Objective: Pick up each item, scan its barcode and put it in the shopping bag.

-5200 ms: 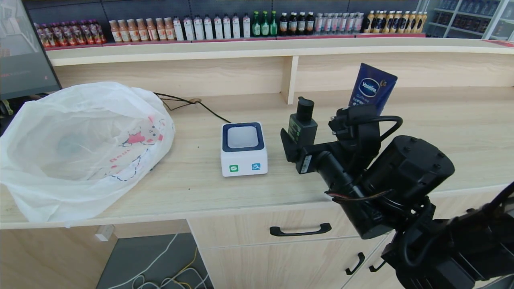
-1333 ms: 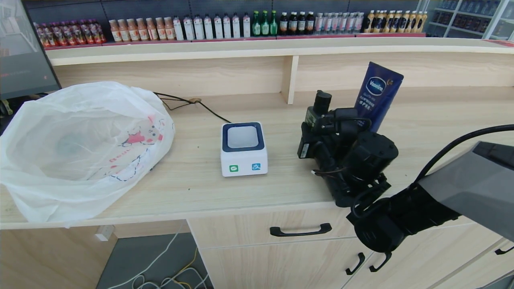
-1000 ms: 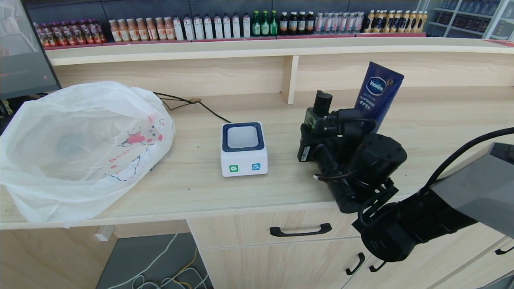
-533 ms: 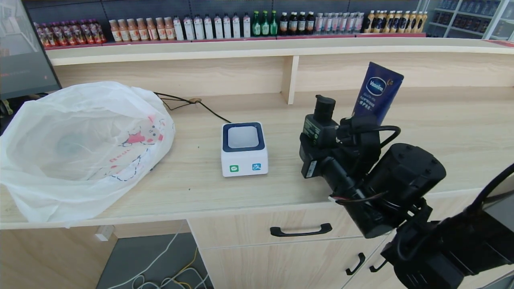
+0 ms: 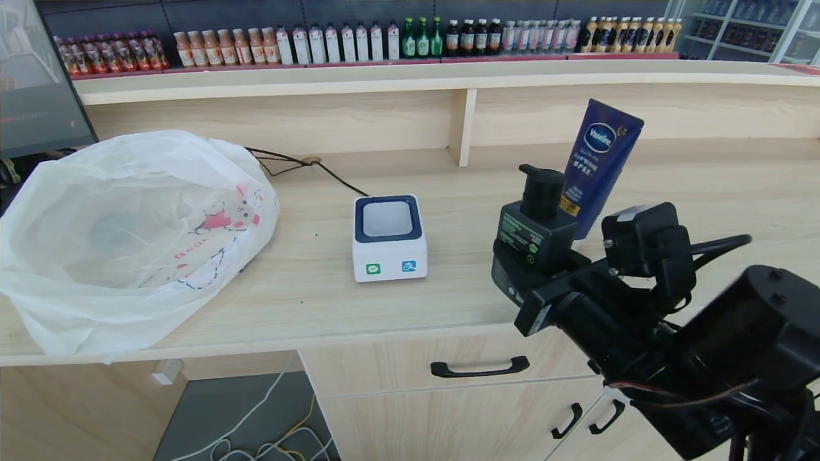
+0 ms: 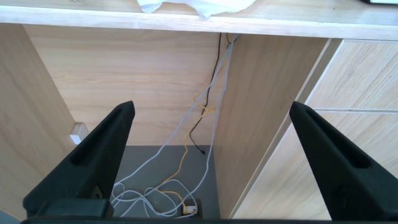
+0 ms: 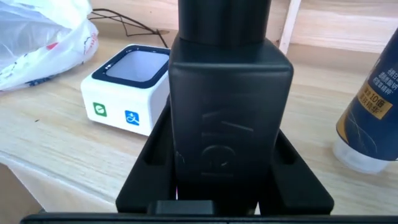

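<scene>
While clamped in the right gripper [image 5: 541, 282], jaws closed on its base, 1 black bottle [image 5: 537, 227] hung over the counter top, right of the scanner [image 5: 389, 237]. Advised: carry left, turn printed label toward scanner window. Head view gave label; right wrist view, embossed face. Left gripper [image 6: 211, 124] gaped below counter.

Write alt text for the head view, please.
The right gripper holds a black bottle upright, right of a white scanner on a wooden counter. A white shopping bag lies open at left; a blue tube stands behind the bottle.
</scene>
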